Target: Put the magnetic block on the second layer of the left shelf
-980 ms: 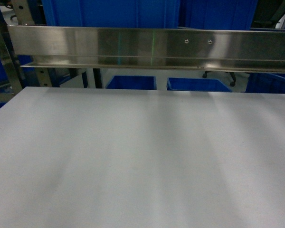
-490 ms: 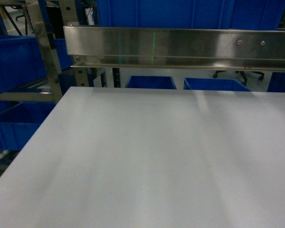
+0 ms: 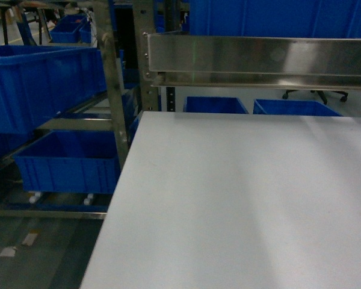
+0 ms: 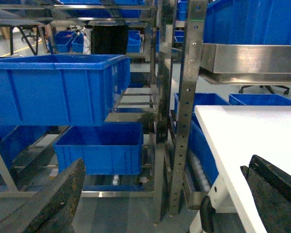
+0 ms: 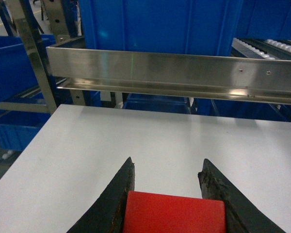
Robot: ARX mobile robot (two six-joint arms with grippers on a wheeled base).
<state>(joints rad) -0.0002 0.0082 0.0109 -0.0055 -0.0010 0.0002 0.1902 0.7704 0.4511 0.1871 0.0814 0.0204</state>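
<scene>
Right wrist view has the right gripper (image 5: pixel 167 194) clamped on the red block (image 5: pixel 173 212), one dark finger (image 5: pixel 117 194) on each side, hanging over the white table (image 5: pixel 160 141). Just beyond sits a steel rail (image 5: pixel 174 73) with blue crates behind. Left gripper (image 4: pixel 160 204) is spread wide with nothing between its fingers. Off the table's left edge stands the left shelf (image 3: pixel 111 96), a big crate (image 3: pixel 42 84) on its upper tier and another crate (image 3: pixel 69 159) on the tier below.

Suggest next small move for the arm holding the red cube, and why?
Probably keep sliding left: the right gripper holds the small red cube over the white tabletop, while the steel rack with blue plastic crates sits at far left; the left gripper is open.
</scene>
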